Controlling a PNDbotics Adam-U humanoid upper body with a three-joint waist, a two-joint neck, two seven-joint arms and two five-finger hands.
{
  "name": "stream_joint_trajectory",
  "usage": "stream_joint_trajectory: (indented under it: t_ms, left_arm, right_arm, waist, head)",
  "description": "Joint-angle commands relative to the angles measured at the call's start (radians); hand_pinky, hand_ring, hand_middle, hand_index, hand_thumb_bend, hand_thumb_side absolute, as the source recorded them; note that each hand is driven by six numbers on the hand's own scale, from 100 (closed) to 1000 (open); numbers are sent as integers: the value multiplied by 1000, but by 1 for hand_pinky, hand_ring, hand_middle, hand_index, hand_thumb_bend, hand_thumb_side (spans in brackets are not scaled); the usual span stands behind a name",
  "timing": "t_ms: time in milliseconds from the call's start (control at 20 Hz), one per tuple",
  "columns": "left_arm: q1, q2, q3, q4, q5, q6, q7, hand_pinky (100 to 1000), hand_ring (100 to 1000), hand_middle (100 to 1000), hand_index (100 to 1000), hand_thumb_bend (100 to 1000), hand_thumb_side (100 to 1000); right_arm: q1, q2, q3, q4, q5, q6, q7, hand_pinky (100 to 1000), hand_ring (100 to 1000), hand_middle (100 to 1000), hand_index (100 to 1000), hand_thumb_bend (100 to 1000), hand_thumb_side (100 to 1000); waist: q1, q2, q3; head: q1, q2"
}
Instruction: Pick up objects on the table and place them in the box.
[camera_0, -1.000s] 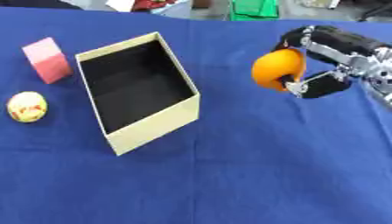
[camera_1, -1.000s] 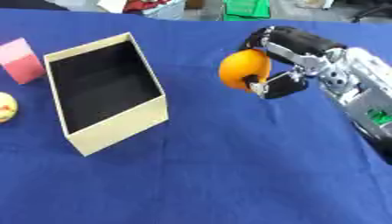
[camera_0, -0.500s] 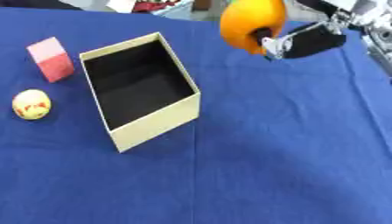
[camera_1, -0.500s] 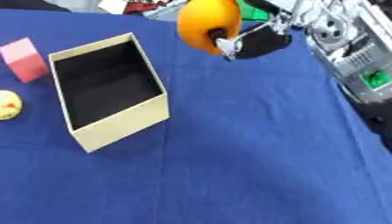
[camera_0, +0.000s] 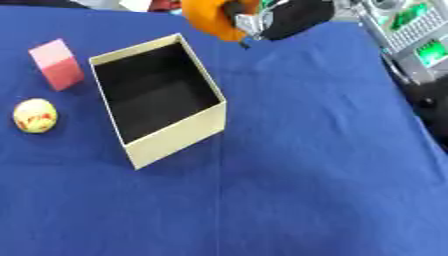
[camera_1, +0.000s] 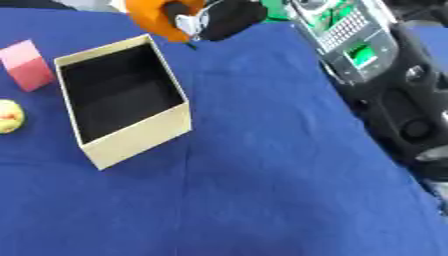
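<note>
Blue-clothed table (camera_0: 289, 190) | pink block (camera_0: 58, 64), yellow ball (camera_0: 35, 115) lie left of box, awaiting pickup | open cardboard box (camera_0: 157, 100) empty | right hand (camera_0: 284, 17) clasps orange (camera_0: 210, 19) above box's far corner, likely for release.

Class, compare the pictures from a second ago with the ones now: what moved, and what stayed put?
The right hand, shut on the orange ball, carried it up and leftward, from right of the box to near its far corner. Nothing was let go. The box, pink block and yellow ball kept their places on the blue cloth.
</note>
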Motion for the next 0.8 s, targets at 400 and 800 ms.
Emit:
stream_joint_trajectory:
  t_ms: [400,800]
  left_arm:
    - [-28,22,-5,-16,8,-5,-8,490,721,667,822,381,1000]
    - [-35,17,-7,-16,11,0,-10,489,721,666,821,378,1000]
  right_arm:
    - [-68,167,9,161,95,-46,7,902,998,707,798,100,280]
    - [-64,256,21,264,197,-87,-11,908,1000,710,808,100,136]
  waist:
    - [-4,-9,17]
    - [-11,1,30]
  head:
    - [-43,2]
    - [-52,-11]
